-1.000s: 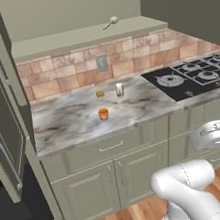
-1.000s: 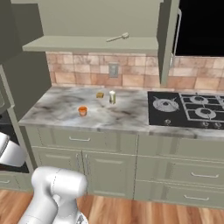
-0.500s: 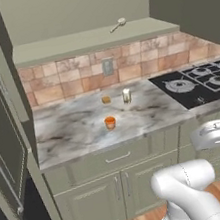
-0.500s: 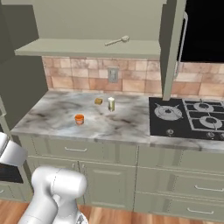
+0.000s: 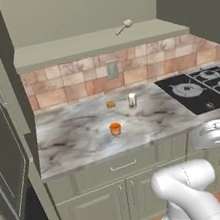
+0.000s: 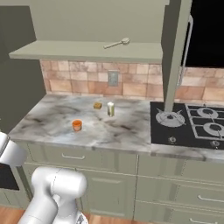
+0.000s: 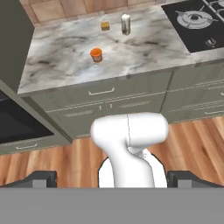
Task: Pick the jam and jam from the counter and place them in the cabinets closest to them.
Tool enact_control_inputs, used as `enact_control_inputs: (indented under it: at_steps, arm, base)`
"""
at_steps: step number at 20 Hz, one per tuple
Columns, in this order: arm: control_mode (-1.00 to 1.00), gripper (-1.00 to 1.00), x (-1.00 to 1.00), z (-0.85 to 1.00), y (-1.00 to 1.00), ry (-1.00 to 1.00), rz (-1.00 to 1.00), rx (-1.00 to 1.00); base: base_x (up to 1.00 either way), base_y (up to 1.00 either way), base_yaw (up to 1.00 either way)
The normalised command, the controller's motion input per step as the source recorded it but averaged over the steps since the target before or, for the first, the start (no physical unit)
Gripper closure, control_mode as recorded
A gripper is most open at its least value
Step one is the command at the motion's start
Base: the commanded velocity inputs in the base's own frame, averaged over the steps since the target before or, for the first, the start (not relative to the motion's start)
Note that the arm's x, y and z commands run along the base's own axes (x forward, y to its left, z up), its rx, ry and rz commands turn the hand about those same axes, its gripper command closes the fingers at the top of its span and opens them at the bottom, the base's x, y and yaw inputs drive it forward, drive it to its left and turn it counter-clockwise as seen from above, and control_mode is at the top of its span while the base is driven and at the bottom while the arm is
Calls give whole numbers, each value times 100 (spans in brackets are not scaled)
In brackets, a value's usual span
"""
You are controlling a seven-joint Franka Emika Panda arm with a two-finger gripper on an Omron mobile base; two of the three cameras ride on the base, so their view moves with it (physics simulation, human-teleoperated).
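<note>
Jaws spread wide, nothing between them. Orange jam jar sits on marble tabletop, well ahead of jaws; second jam jar farther, beside pale bottle.

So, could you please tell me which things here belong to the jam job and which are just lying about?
Job:
orange jam jar
small amber jam jar
marble counter

Lying about:
pale shaker
ladle on the shelf
gas hob
</note>
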Motion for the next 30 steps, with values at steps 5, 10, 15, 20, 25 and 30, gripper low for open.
enact_control_inputs:
  at_steps: [5,10,15,20,25,30]
  arm:
    - [100,-100,0,0,0,0,0,0]
    - [100,-100,0,0,0,0,0,0]
    - [100,-100,0,0,0,0,0,0]
    - [100,-100,0,0,0,0,0,0]
    - [100,-100,0,0,0,0,0,0]
    - [100,-100,0,0,0,0,0,0]
  base:
    - [38,-23,1]
    - [44,-22,2]
    - [53,-20,2]
    - [58,-15,1]
    - [54,-15,1]
    - [47,-13,1]
